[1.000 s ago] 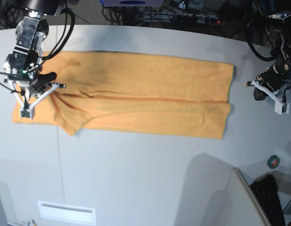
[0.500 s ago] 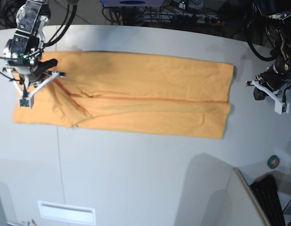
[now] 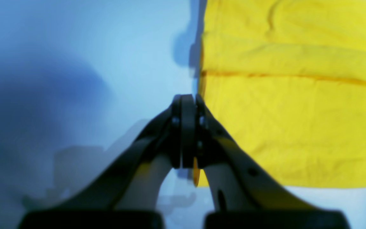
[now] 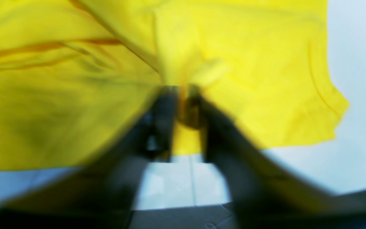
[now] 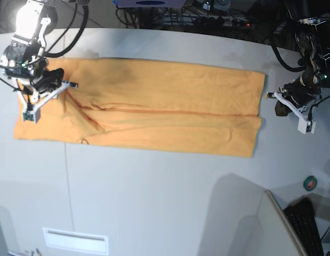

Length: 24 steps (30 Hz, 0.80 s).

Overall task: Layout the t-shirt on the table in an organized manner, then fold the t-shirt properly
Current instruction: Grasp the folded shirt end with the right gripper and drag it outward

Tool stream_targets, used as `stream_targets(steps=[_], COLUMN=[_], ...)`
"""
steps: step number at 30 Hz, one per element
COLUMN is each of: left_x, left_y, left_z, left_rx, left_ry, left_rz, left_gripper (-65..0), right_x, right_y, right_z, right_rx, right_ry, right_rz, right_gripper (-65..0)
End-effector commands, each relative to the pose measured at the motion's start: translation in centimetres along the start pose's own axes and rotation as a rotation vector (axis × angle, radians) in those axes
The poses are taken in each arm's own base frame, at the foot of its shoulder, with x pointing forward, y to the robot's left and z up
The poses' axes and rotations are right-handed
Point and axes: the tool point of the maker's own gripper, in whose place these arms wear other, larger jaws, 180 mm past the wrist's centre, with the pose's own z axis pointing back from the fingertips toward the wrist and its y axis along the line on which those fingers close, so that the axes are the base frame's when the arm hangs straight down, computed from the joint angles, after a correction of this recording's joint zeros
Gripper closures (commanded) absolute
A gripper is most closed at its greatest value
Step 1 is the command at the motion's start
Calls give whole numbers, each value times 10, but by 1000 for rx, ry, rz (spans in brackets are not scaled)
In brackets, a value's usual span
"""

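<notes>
**Orange t-shirt spread lengthwise, one gripper at its sleeve end**

Pale grey tabletop [image 5: 154, 202] fills the base view, with dark cables along its far edge and a thin dark seam line [image 5: 68, 186] running toward the near side. Across it lies the t-shirt [image 5: 154, 106], light orange, folded into a long band with a crease running down its length; the folded edges meet along that crease, and a few wrinkles fan out near the end on the base view's left.

My right gripper [image 5: 43, 95] is over that wrinkled end, above the shirt's far corner. In its wrist view the picture is badly blurred: the fingers [image 4: 160, 121] sit slightly parted with a bunch of yellow-orange cloth between them, yet I cannot tell whether they pinch it or are letting it go.

My left gripper [image 5: 292, 106] hangs over bare tabletop just beside the shirt's other end, apart from the hem. Its wrist view shows the fingers [image 3: 187, 127] pressed together on nothing, the cloth's edge lying right next to their tips.

A small roll of dark tape [image 5: 311, 183] sits near the tabletop's right edge.
</notes>
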Motion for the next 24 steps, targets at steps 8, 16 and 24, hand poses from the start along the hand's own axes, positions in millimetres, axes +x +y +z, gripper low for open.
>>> stream_targets(steps=[8,16,24], left_x=[13,2,-27], left_y=[-7,-78,-96], left_z=[0,-30,-56], left_rx=[-19,-175,-185], left_ry=[-43,-8,25], left_rz=[-8,-36,-84], left_gripper=[0,0,0], right_x=[52,38,3], right_y=[6,-4,1], right_z=[36,-22,-54], right_rx=[49,79,103], right_ry=[-248,-151,-32], right_rz=[-26,-64,-104], right_gripper=[-189,0,0])
